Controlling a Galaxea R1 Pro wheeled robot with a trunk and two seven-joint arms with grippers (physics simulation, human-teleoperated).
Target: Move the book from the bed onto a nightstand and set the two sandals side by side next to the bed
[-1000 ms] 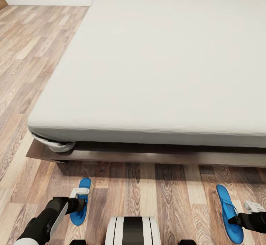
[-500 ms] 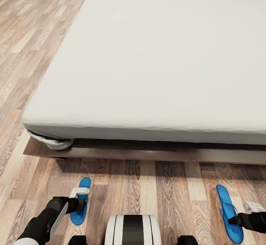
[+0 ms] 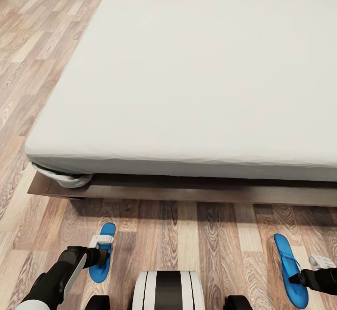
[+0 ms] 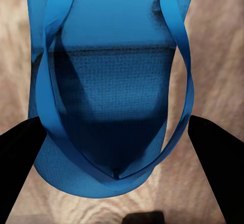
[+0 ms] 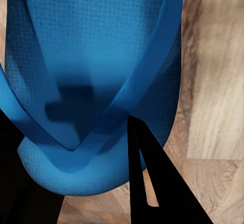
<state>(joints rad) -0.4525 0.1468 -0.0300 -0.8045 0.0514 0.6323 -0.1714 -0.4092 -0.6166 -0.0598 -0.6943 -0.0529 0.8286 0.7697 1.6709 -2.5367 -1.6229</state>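
A grey-brown wood-plank floor runs in front of the wide bed, whose pale mattress overhangs a dark brown wooden frame.

Two bright blue sandals are held above the planks near the foot of that frame, well apart from each other. The left sandal is close to the bed's corner, with the left gripper holding it. In the left wrist view this sandal lies between the two dark fingers, which stand wide, one on each side of the sole, with the thin straps meeting between them; both fingers touch its straps.

The right sandal is held off the floor at the far right, its length pointing toward the bed. The right gripper is at its side, near the toe half. In the right wrist view the sandal lies under a dark finger that crosses its edge beside the strap; the other finger is a dark shape at the frame's border.

The robot's white and black trunk shows between the arms.
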